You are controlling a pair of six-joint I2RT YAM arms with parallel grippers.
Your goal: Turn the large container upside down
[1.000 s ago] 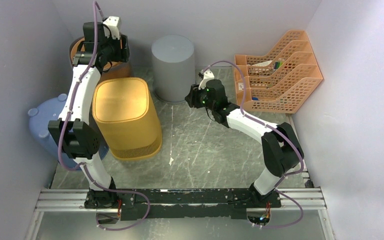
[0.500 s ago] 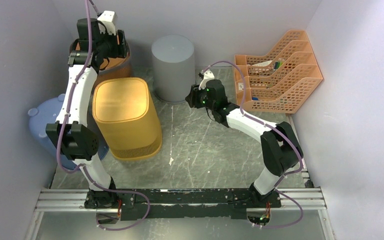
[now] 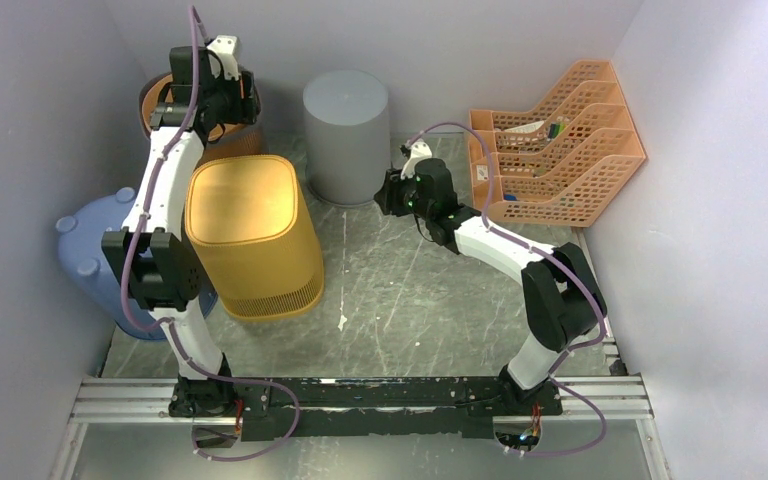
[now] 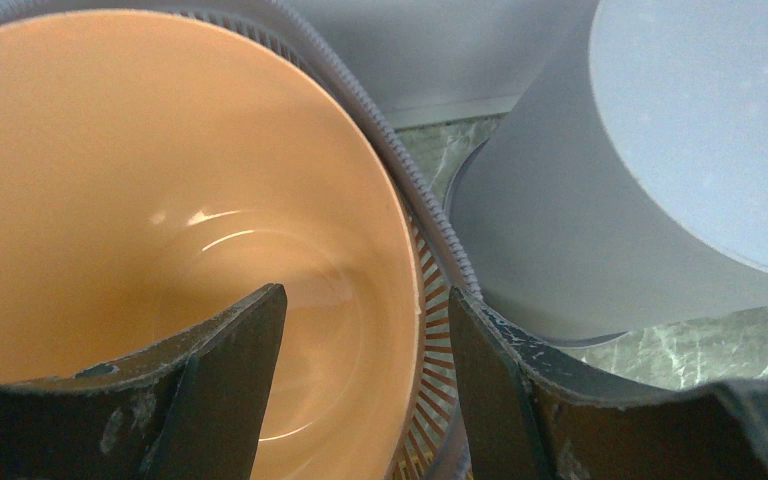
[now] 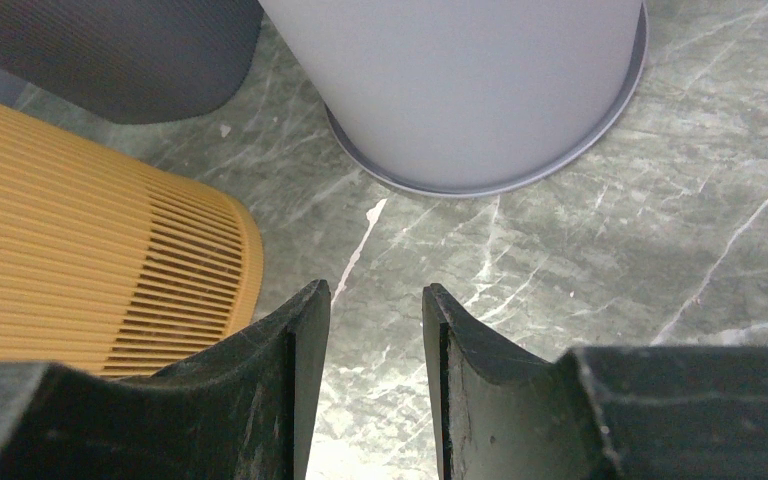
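A brown ribbed bin with an orange inside (image 3: 156,98) stands upright at the back left; the left wrist view looks down into it (image 4: 160,180). My left gripper (image 3: 222,100) is open above its right rim (image 4: 365,300). One finger is over the inside and the other over the outside, and the rim shows between them. A grey round bin (image 3: 346,130) stands upside down just right of it (image 4: 640,150). My right gripper (image 3: 392,192) is open and empty (image 5: 375,300), low over the floor in front of the grey bin (image 5: 460,80).
A large yellow slatted bin (image 3: 250,230) stands upside down in front of the brown bin and shows in the right wrist view (image 5: 80,270). A blue container (image 3: 85,240) sits by the left wall. An orange file rack (image 3: 560,140) stands at the right wall.
My left gripper rose and drew back half a second ago, then came back down over the brown bin's rim. My right arm has barely moved.
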